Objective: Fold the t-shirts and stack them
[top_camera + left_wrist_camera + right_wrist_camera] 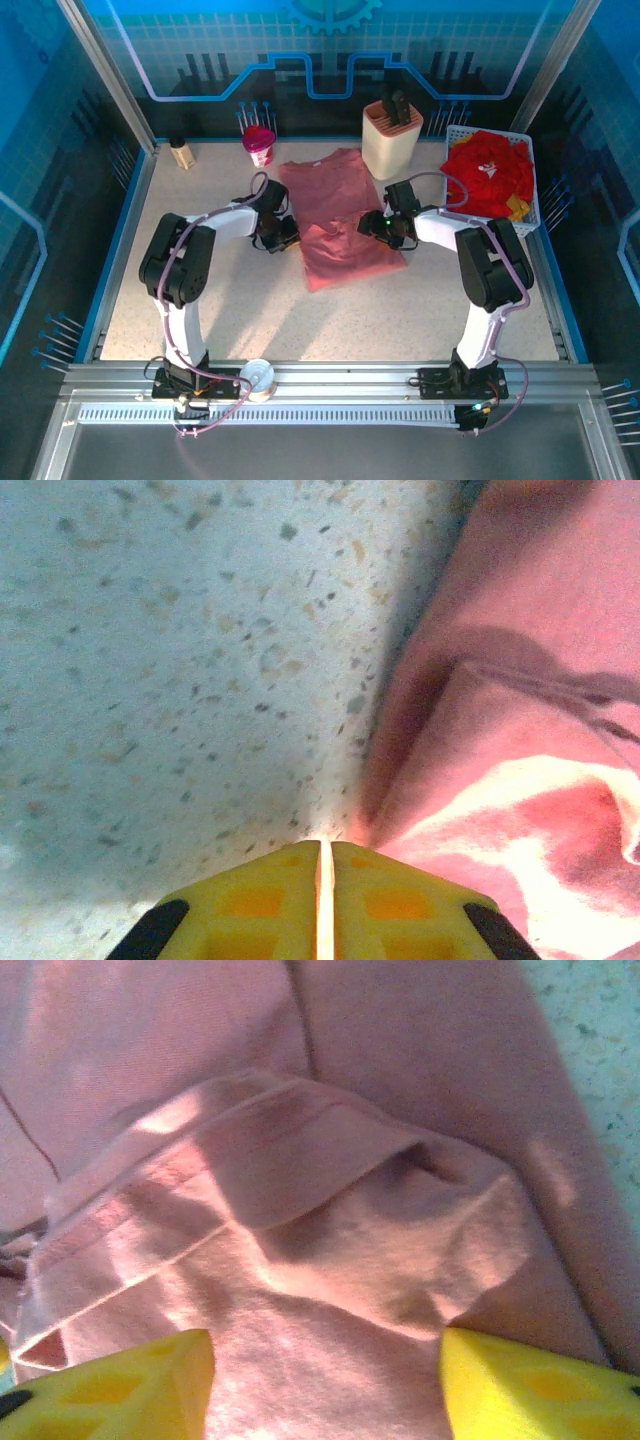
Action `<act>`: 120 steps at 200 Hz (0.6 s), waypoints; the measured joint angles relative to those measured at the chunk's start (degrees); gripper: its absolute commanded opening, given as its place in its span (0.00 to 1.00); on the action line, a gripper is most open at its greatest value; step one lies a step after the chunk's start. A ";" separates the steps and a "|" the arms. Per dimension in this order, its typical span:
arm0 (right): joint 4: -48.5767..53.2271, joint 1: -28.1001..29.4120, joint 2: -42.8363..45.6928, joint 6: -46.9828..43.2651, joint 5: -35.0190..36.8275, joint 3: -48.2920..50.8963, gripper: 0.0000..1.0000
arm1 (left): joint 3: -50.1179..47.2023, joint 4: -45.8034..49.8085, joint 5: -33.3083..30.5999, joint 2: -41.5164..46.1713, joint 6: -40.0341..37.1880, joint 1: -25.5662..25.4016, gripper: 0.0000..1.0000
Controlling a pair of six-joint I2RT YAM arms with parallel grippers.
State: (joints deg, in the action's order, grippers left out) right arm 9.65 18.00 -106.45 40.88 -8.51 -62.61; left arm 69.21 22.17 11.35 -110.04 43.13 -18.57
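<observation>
Left gripper [325, 852]: jaws closed at pink t-shirt [520, 780] edge on desk [150, 630], possibly pinching it. Right gripper [325, 1350]: jaws wide above folded cloth.

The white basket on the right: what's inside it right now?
A heap of red t-shirts fills the basket, one showing small white print, with a bit of yellow cloth at its near right corner. Whatever lies under the heap is covered.

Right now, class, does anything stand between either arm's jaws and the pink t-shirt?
Nothing visible does. The left jaws sit shut at the left edge of the pink t-shirt; the right jaws hang open over its cloth.
</observation>
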 measured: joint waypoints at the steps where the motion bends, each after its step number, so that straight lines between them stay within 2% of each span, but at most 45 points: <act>1: 0.02 -0.02 0.04 -0.02 -0.07 0.00 0.73 | 0.00 0.09 0.00 0.07 -0.02 0.00 0.17; 25: 3.39 -0.42 2.16 -2.01 -1.18 -0.20 0.83 | -0.07 2.67 0.26 4.00 -1.70 0.04 0.35; 56: 10.80 -0.85 6.03 -6.16 -2.45 -2.34 0.82 | -2.86 4.35 2.03 12.26 -2.86 -0.57 0.48; 84: 14.88 -2.40 10.99 -8.41 -3.04 -0.76 0.78 | -11.61 3.56 3.93 18.38 -1.66 -4.02 0.51; 120: 18.27 -6.01 16.70 -10.62 -2.05 6.16 0.74 | -21.20 0.09 5.66 19.26 2.69 -10.51 0.51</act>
State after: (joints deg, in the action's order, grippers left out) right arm 27.92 11.99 -89.76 30.26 -10.57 -56.45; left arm 48.01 22.26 17.02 -90.78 45.82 -29.08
